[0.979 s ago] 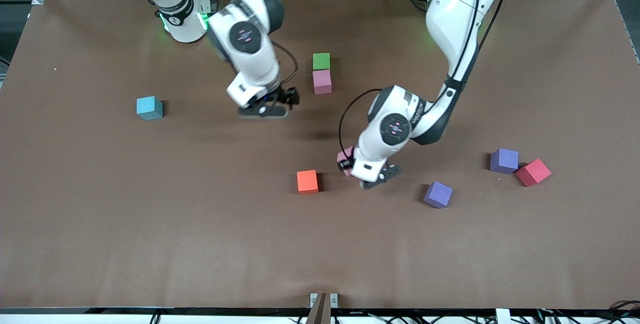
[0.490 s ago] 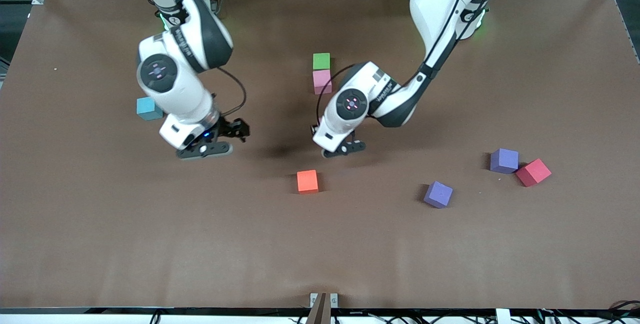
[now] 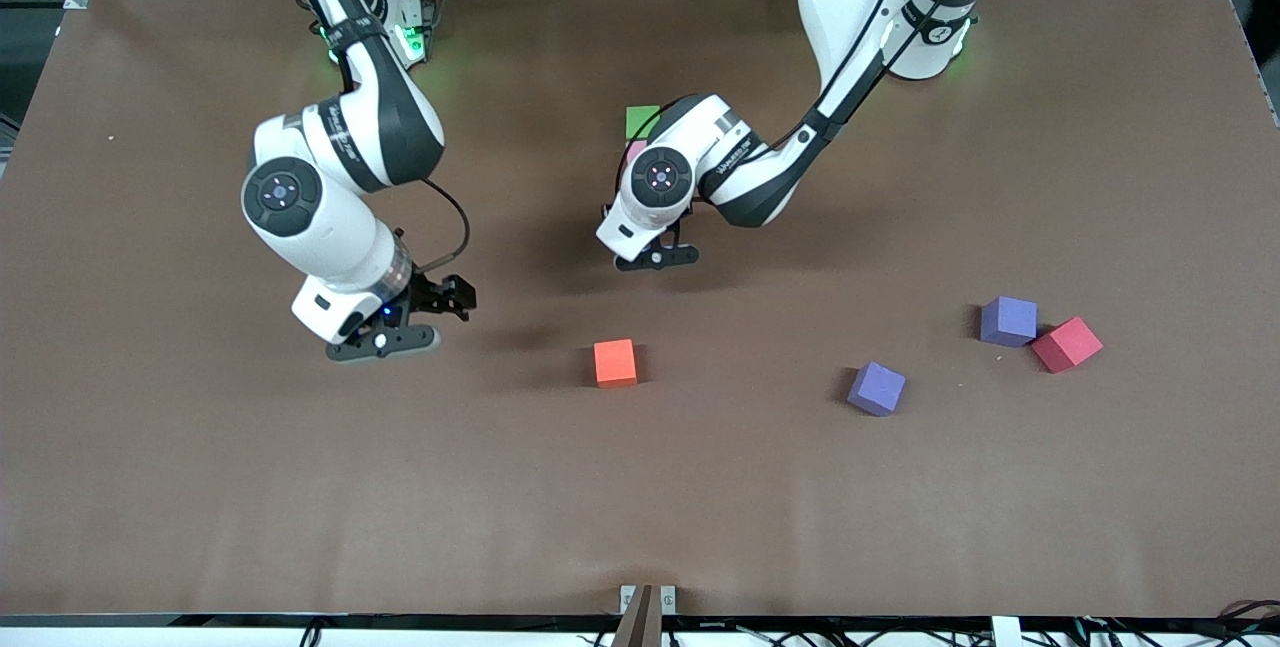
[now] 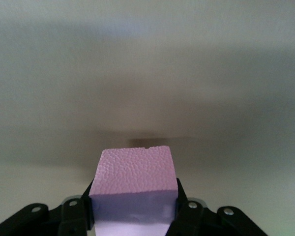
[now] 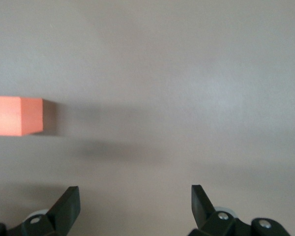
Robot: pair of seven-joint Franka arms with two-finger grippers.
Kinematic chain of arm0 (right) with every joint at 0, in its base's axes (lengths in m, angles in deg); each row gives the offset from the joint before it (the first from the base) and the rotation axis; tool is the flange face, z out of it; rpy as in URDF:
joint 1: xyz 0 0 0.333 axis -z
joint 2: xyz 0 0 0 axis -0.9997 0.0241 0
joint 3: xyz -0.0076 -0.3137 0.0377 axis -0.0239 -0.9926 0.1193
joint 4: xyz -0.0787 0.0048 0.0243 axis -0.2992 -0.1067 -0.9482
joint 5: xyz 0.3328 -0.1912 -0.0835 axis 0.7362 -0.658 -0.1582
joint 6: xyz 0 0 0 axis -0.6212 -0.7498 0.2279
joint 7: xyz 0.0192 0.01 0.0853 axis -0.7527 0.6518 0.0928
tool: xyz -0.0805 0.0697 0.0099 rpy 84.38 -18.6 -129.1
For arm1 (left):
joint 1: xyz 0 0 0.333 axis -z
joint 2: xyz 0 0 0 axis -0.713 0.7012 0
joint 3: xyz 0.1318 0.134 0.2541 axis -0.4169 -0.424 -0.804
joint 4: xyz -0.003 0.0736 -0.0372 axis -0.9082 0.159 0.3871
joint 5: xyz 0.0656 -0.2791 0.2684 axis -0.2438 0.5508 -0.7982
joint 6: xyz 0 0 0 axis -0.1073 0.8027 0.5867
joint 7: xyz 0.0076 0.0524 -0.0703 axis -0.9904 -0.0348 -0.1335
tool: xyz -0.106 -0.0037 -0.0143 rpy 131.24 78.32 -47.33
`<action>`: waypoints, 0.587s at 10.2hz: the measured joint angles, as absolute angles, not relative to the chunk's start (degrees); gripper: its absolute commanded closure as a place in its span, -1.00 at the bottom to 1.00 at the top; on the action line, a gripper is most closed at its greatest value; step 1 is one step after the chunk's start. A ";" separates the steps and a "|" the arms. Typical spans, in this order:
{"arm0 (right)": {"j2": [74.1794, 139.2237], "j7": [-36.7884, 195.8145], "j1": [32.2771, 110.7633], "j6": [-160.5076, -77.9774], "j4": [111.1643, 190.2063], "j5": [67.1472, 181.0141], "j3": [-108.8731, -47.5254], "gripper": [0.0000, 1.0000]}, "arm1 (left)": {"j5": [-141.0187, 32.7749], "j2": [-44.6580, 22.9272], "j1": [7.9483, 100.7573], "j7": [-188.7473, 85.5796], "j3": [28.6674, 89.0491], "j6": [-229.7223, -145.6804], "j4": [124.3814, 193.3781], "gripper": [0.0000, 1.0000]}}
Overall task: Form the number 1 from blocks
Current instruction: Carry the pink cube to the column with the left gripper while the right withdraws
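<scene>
In the front view, the left gripper (image 3: pixel 655 257) hangs over the brown counter (image 3: pixel 200 487) just in front of the green block (image 3: pixel 640 119) and a pink block (image 3: pixel 631 149), both partly hidden by the arm; the wrist lettering is too small to read. The right gripper (image 3: pixel 385 342) hovers toward the right arm's end, beside the orange block (image 3: pixel 615 362). Two purple blocks (image 3: pixel 877 388) (image 3: pixel 1008 320) and a red cube (image 3: pixel 1066 344) lie toward the left arm's end. In the left wrist view, the left gripper (image 4: pixel 133 209) clamps a second pink block (image 4: pixel 133 179). In the right wrist view, the right gripper (image 5: pixel 135 206) stands wide and empty near the orange block (image 5: pixel 15 115).
</scene>
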State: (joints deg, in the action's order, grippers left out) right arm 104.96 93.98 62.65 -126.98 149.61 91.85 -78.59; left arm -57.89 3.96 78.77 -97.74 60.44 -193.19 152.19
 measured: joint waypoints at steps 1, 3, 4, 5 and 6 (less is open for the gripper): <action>106.78 93.98 62.65 -127.07 147.14 91.86 -78.59 -1.00 | -58.13 3.95 78.81 -97.74 61.01 -193.19 152.77 1.00; 110.40 93.98 62.63 -127.20 142.59 91.89 -78.52 -1.00 | -59.55 3.75 78.75 -97.82 62.14 -193.20 153.97 1.00; 111.97 93.98 62.56 -127.21 140.81 91.90 -78.38 -1.00 | -59.87 3.45 78.67 -97.87 62.46 -193.30 154.77 1.00; 113.34 93.98 62.34 -127.44 139.36 92.23 -78.20 -1.00 | -60.12 3.05 78.50 -97.87 62.71 -193.81 155.70 1.00; 114.43 94.00 62.02 -127.96 138.35 93.56 -78.09 -1.00 | -60.66 2.67 78.26 -97.87 62.87 -195.01 156.75 1.00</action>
